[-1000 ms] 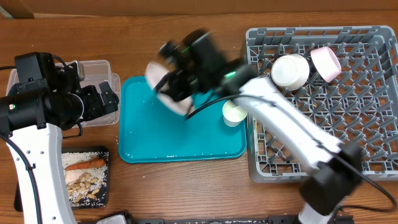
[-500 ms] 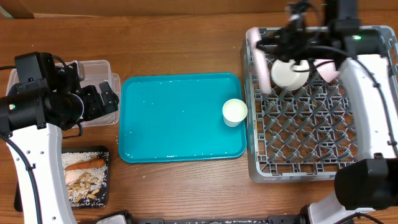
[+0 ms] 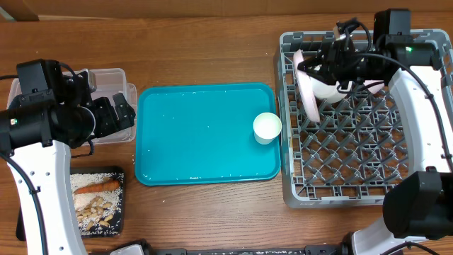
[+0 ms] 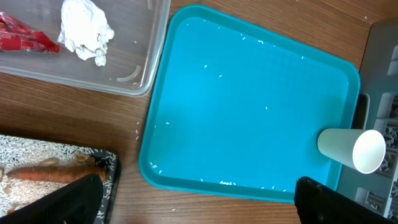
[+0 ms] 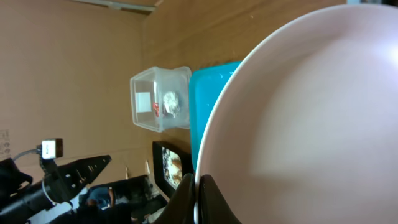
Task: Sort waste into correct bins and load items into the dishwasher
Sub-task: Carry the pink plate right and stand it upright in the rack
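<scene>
Since a second ago my right arm has swung off the flat teal plastic serving tray (image 3: 205,134) and carried the large round pale pink plate (image 3: 307,92) over to the big square grey plastic dish rack (image 3: 354,163); my left arm has not shifted. From the left: my left gripper (image 3: 119,113) hangs over the near edge of the clear rectangular plastic tub (image 4: 149,62), jaws spread wide and empty; in the tub lie the shiny red snack wrapper (image 4: 25,37) and, just beside it, the small crumpled white tissue ball (image 4: 86,30). Below sits the flat black rectangular tray (image 3: 122,191), with the orange carrot (image 4: 43,173) lying on the white rice (image 4: 37,152). The teal tray bears a scatter of grains and, at its right edge, the small white cup (image 3: 267,127), mouth up and close to the rack. My right gripper (image 5: 200,186) is clamped tight on the plate's rim; the plate stands on edge over the rack's rear left part, just beside the round white bowl (image 3: 327,91); I cannot tell whether it touches the pegs.
</scene>
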You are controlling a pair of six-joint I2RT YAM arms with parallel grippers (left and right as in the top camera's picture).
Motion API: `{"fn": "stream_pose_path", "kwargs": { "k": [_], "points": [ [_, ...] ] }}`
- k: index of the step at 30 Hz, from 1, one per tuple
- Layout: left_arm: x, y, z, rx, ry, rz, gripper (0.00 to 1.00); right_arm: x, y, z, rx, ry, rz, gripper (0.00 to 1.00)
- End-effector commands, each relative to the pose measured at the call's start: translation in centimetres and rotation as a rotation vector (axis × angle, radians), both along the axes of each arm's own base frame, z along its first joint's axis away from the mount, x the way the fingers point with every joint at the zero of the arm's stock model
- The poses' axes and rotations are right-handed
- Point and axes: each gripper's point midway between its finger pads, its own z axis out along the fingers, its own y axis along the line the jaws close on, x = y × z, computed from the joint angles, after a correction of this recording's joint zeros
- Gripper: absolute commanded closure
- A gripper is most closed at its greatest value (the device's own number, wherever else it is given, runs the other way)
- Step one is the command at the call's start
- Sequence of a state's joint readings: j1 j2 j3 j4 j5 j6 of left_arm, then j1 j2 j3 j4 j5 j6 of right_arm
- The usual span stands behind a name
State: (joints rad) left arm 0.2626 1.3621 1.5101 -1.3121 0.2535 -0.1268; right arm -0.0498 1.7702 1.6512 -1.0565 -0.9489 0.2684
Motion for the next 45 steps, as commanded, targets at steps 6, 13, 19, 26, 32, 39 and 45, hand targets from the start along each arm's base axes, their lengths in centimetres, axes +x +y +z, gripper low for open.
{"fn": "stream_pose_path", "kwargs": {
  "k": [6,13,19,26,32,39,45],
  "points": [
    [0.2,0.3,0.6,0.014,-0.021,-0.007,0.0,0.1,0.6,-0.5,0.062,0.026,0.003,0.96],
    [0.2,0.3,0.6,0.014,-0.021,-0.007,0.0,0.7,1.6,4.5,0.273,-0.027,0.037,0.96],
    [0.2,0.3,0.6,0.014,-0.021,-0.007,0.0,-0.1,1.4,3.8,0.239,0.02,0.014,0.96],
    [0.2,0.3,0.6,0.014,-0.022,-0.007,0.0,0.6,0.0,1.4,0.096,0.029,-0.062,0.96],
    [0.2,0.3,0.6,0.014,-0.021,-0.007,0.0,1.1,-0.2,4.4,0.226,-0.067,-0.007,0.96],
    [0.2,0.3,0.6,0.014,-0.021,-0.007,0.0,0.8,-0.8,3.8,0.218,-0.033,-0.026,0.96],
    [0.2,0.3,0.6,0.014,-0.021,-0.007,0.0,0.9,-1.7,1.7,0.112,0.002,-0.078,0.96]
  ]
}}
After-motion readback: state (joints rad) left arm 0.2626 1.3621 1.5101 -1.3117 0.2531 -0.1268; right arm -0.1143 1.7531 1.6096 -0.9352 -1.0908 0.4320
